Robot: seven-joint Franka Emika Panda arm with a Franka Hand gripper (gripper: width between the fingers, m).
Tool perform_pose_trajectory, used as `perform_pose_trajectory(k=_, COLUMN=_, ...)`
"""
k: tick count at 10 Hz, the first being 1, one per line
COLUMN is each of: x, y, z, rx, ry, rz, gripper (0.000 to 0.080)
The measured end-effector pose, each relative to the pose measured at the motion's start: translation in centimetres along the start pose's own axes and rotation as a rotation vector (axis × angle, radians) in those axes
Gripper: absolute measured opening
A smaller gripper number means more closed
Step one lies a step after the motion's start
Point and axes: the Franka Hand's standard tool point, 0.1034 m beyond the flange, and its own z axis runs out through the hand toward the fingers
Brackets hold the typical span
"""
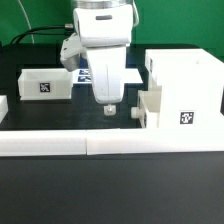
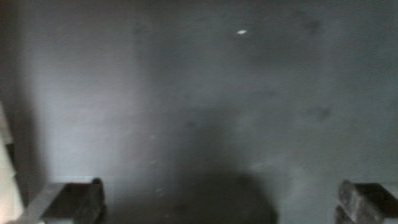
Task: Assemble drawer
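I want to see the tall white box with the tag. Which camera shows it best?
The exterior view. The tall box housing stands whole at the exterior view's right, its square tag facing the camera. The wrist view shows none of it, only dark table, the open gripper and a pale object at the left edge.

No readable words or numbers

We see only a square tag (image 1: 44,88) on the tray (image 1: 60,78), another on the housing (image 1: 185,80), and more on the flat board behind the gripper.

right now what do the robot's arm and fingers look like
The arm is glossy white with rounded casings and a grey ring at the top joint. The gripper has a boxy white body that narrows downward. Its fingers are dark grey, blocky and flat-faced. Cables can be made out, but no markings.
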Motion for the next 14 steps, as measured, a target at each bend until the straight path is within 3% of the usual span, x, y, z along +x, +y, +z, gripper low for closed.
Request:
perform_pose_trajectory(k=2, x=0.6, y=-1.3, z=1.0, rx=0.007, ry=0.004, rz=0.004, gripper=0.0649)
perform_pose_trajectory(k=4, x=1.8, y=-1.5, z=1.4, rx=0.02, ry=0.009, rz=0.003, gripper=0.0649)
perform_pose_trajectory(k=10, x=4.1, y=0.8, z=0.1, rx=0.015, ry=0.013, rz=0.011, gripper=0.0649)
perform_pose_trajectory(k=14, x=3.1, y=0.9, z=0.1, rx=0.011, ry=0.01, rz=0.018, gripper=0.0649)
